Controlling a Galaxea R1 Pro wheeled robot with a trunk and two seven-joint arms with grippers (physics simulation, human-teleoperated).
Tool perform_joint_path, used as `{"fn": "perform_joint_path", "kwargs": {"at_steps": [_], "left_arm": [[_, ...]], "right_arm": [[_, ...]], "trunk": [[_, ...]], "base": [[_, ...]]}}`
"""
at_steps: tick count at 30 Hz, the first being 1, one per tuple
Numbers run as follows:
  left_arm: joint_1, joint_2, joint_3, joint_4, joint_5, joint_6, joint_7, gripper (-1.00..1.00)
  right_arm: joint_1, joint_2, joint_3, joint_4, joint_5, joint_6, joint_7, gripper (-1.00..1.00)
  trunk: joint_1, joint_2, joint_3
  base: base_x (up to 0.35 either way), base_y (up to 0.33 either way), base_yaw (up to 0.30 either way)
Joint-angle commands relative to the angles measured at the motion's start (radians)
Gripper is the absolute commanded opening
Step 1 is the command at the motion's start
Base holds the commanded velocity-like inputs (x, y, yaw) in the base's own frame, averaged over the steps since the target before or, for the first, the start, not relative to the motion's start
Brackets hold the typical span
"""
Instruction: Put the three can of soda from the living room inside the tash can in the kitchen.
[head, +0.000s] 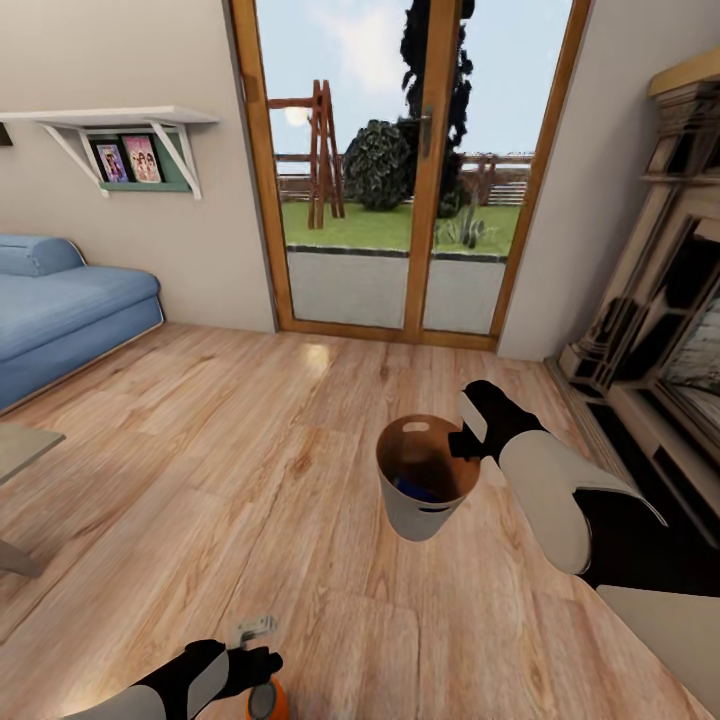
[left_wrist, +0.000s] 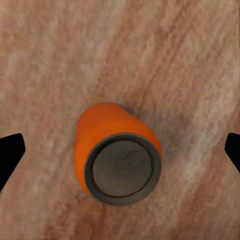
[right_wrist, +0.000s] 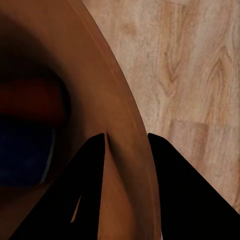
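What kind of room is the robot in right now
Most likely a living room: a blue sofa along the wall, a fireplace opposite, and wood-framed glass doors opening onto a garden.

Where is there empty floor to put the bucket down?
Bare planks stretch between the blue sofa, the glass doors and the bucket. It is crowded near the orange can under the left gripper and along the fireplace.

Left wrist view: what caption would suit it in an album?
Orange soda can standing upright on the plank floor, seen from above between the left gripper's wide-open jaws.
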Motion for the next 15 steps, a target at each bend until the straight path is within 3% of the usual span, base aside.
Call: {"fn": "perform_joint_path", "kwargs": {"at_steps": [1,6,12,15], "left_arm": [[0.000,0.000,0.000,0.000,0.000,-0.006,0.000,1.00],[0.000,0.000,-0.001,0.000,-0.001,-0.025,0.000,1.00],[0.000,-0.001,-0.002,0.000,-0.005,-0.033,0.000,1.00],[0.000,-0.001,-0.003,0.000,-0.006,-0.045,0.000,1.00]], "right_arm": [[0.000,0.000,-0.004,0.000,-0.013,0.000,0.005,-1.00],[0.000,0.000,-0.003,0.000,-0.013,0.000,0.004,-1.00],[0.000,0.001,-0.003,0.000,-0.013,0.000,0.004,-1.00],[0.000,0.001,-0.003,0.001,-0.013,0.000,0.004,-1.00]], "trunk": [[0.000,0.000,0.000],[0.002,-0.001,-0.019],[0.002,-0.001,-0.019],[0.003,-0.002,-0.031]], "base": [[0.000,0.000,0.000],[0.000,0.000,0.000],[0.000,0.000,0.000],[0.000,0.000,0.000]]}}
